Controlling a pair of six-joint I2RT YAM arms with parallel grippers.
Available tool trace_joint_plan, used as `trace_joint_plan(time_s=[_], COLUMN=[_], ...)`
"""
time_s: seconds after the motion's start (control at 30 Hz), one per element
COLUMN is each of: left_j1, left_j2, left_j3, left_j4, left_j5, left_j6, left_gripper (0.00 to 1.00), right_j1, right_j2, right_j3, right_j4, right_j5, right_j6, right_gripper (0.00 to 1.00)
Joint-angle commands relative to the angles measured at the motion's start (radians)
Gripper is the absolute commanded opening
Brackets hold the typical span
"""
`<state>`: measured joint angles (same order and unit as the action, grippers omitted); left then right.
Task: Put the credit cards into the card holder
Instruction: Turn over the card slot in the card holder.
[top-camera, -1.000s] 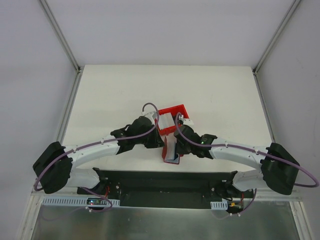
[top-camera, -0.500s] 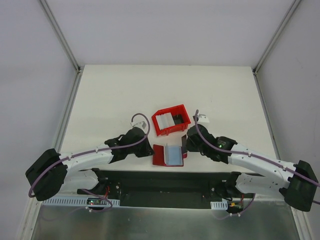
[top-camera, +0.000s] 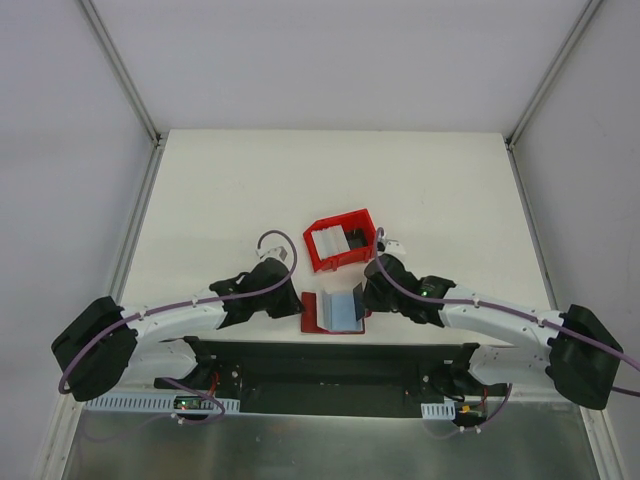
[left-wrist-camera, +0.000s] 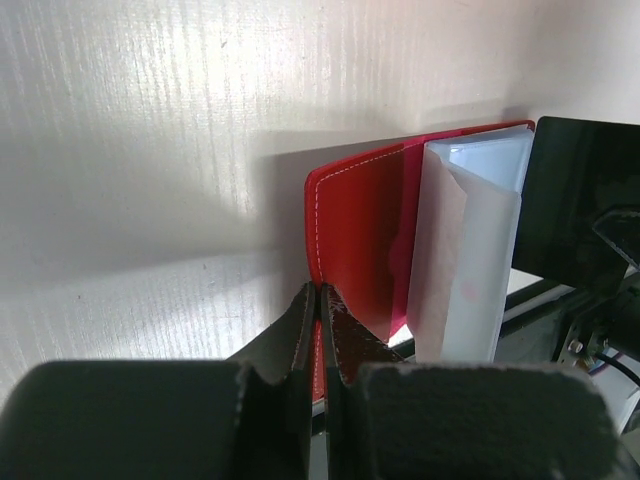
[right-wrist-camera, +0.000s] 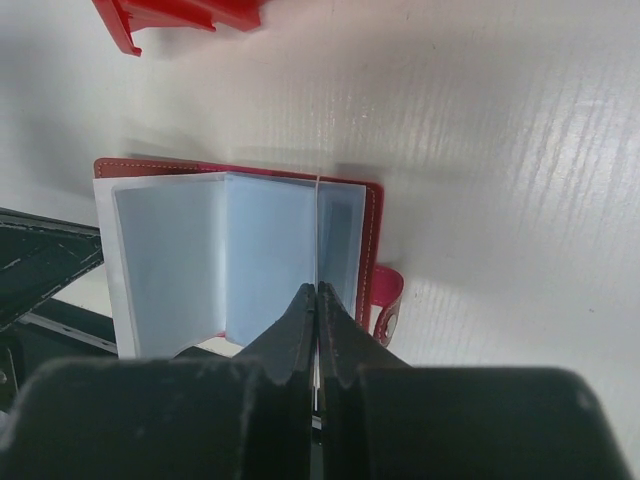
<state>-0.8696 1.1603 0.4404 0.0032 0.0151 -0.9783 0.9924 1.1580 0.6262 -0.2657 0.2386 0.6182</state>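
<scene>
The card holder (top-camera: 335, 312) is pinched open by the clenched left gripper (left-wrist-camera: 316, 292) and right gripper (right-wrist-camera: 317, 290). No cards (top-camera: 330, 240) are inserted yet; they lie in the bin (top-camera: 345, 215) beyond the grippers.

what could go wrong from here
The card holder lies at the table's near edge; a tug from the left gripper on its cover may drag it off.
The right gripper pinches one thin pocket sheet, which could crease or tear.
The credit cards sit in the red bin; fetching one means letting go, so the holder may fold shut.
</scene>
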Motion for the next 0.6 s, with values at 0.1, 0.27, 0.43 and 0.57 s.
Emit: trace_joint_plan(time_s=[0.1, 0.27, 0.43, 0.57], left_j1=[0.001, 0.003, 0.003, 0.001], left_j2=[0.015, 0.019, 0.029, 0.047], left_j3=[-0.014, -0.015, -0.026, -0.046], left_j4=[0.011, 0.017, 0.021, 0.03], left_j5=[-0.029, -0.026, -0.023, -0.033], left_j6=[-0.01, -0.01, -0.014, -0.016], left_gripper=[0.0, 0.0, 0.0, 0.0], right_j1=[-0.003, -0.001, -0.005, -0.008], right_j2=[0.042, 0.112, 0.164, 0.198], right_j3=[0.032, 0.089, 0.079, 0.063], right_j4=[0.017, -0.029, -0.006, 0.031], right_j5=[-0.032, -0.051, -0.076, -0.104], right_j6=[0.0, -0.02, 0.009, 0.028], right_gripper=[0.01, 0.0, 0.0, 0.0])
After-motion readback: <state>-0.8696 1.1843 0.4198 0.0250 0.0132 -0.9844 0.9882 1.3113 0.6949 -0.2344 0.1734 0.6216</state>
